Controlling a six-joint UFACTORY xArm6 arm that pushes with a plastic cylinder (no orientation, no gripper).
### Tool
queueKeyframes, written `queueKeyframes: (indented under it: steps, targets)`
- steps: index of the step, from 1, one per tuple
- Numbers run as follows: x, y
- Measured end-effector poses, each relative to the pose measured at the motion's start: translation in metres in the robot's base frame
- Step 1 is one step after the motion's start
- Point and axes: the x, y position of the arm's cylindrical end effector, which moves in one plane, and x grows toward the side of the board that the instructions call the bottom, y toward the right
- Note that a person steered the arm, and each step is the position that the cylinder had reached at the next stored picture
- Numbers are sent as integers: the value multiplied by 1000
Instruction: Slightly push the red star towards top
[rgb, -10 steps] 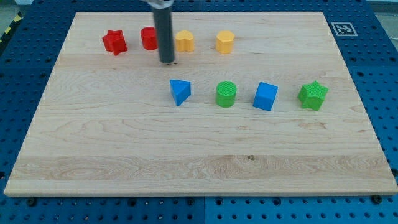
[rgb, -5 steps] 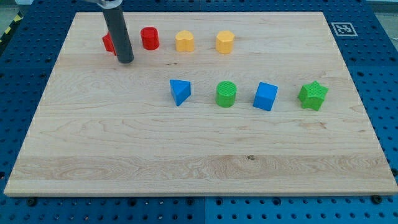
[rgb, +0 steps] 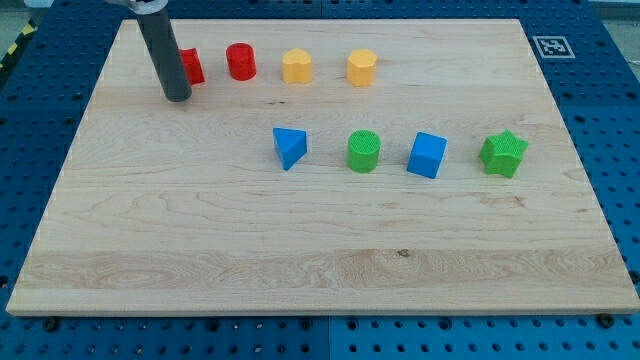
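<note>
The red star (rgb: 192, 66) sits near the board's top left, its left part hidden behind my dark rod. My tip (rgb: 177, 98) rests on the board just below and slightly left of the star, close to it; I cannot tell whether it touches. A red cylinder (rgb: 240, 61) stands right of the star.
Two yellow blocks (rgb: 296, 66) (rgb: 362, 67) continue the top row. A middle row holds a blue triangular block (rgb: 289, 147), a green cylinder (rgb: 364, 151), a blue cube (rgb: 427, 154) and a green star (rgb: 503, 153). The wooden board (rgb: 320, 250) lies on a blue perforated table.
My tip has moved left along the top row, from below the red cylinder to below the red star. The blocks have not moved.
</note>
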Motion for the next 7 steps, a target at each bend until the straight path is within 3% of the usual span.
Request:
queueKeyframes:
  steps: [7]
  targets:
    - [-23,19]
